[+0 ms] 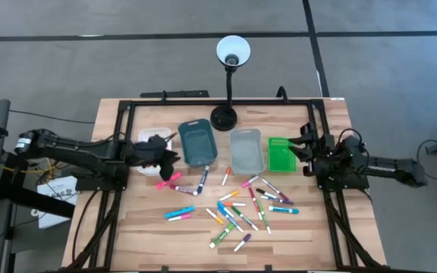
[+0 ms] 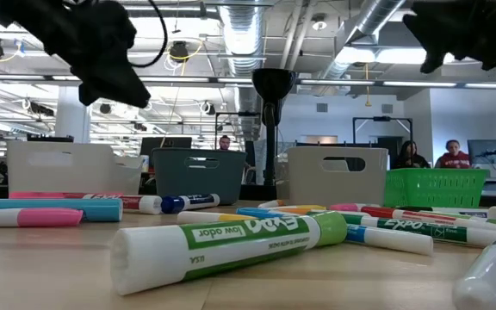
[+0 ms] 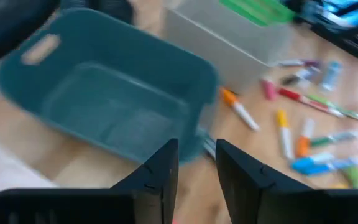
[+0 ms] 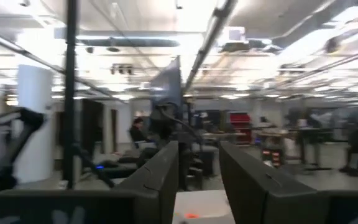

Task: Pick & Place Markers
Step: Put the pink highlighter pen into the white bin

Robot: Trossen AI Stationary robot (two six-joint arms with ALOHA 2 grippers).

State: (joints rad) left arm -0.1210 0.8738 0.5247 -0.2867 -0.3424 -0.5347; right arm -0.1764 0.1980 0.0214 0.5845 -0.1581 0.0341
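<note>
Dark jointed arms (image 1: pixel 82 152) — black cables

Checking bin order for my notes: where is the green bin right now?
In the high view the green bin is the rightmost of the four, beside the clear bin, just ahead of the right tool.

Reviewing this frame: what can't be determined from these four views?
- White bin: contents hidden by the left gripper in the high view.
- Right gripper: right wrist view faces the room, showing no table.
</note>
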